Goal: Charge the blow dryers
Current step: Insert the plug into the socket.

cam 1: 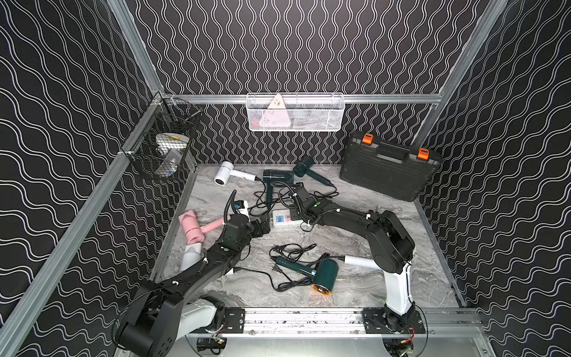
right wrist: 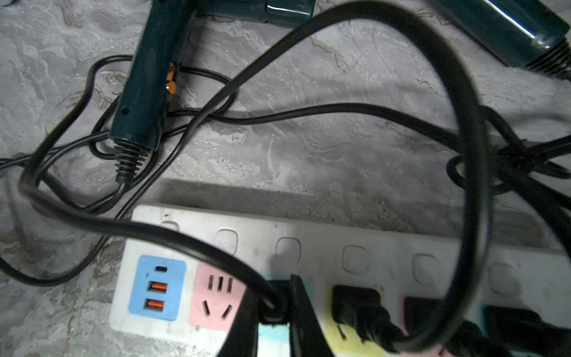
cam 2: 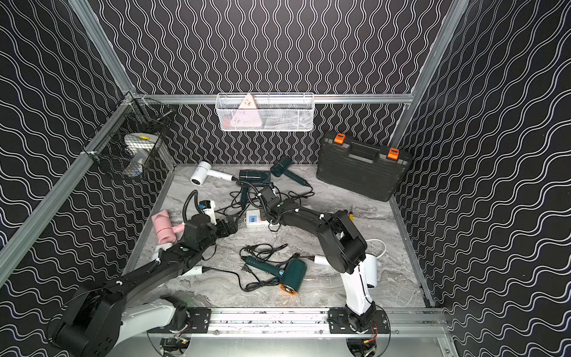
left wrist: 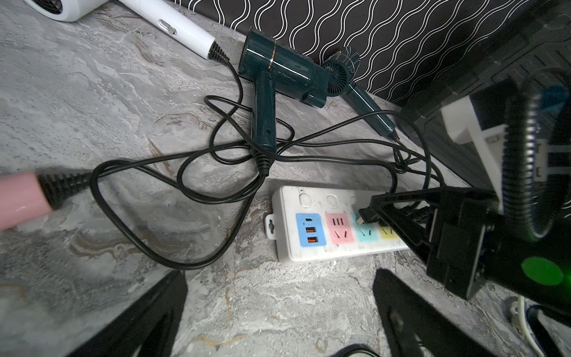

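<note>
Marbled grey surface (cam 1: 355, 290), power strip (left wrist: 338, 227) near centre. Noted right pincer (right wrist: 273, 296) pinched on black plug (left wrist: 364, 216) at teal socket (left wrist: 367, 235); left pincer (left wrist: 281, 275) spread wide beside strip's blue end. Found blow dryers (cam 1: 321, 275) scattered around strip, cords (left wrist: 216, 199) tangled.

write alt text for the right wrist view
The right gripper pinches a black plug at the power strip's teal socket. The pink socket beside it is empty; the yellow one is occupied. Black cords loop over the marble table past a green dryer's handle.
</note>
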Available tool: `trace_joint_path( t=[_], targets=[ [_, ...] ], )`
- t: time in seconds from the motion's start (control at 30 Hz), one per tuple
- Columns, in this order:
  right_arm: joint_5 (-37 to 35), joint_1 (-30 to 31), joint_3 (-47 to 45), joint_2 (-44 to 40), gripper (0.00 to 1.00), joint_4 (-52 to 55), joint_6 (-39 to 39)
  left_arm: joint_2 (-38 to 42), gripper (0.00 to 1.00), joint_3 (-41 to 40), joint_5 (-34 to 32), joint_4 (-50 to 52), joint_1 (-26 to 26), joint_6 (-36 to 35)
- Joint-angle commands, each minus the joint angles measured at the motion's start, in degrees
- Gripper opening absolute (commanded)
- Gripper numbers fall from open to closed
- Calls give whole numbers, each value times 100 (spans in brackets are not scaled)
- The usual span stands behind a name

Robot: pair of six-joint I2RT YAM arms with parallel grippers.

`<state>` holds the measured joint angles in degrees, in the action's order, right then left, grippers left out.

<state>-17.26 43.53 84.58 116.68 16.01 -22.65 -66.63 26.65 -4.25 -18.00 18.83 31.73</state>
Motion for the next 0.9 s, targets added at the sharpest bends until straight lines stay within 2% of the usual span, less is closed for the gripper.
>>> trace_joint_path(
  t=[0.0,0.87],
  targets=[
    [-98,10,-46,-40,0,232,66,36,99,-19,-49,-57,-7,-35],
    [-394,9,-107,-43,0,-13,314,71,99,-43,-67,-81,-11,-52]
  ],
)
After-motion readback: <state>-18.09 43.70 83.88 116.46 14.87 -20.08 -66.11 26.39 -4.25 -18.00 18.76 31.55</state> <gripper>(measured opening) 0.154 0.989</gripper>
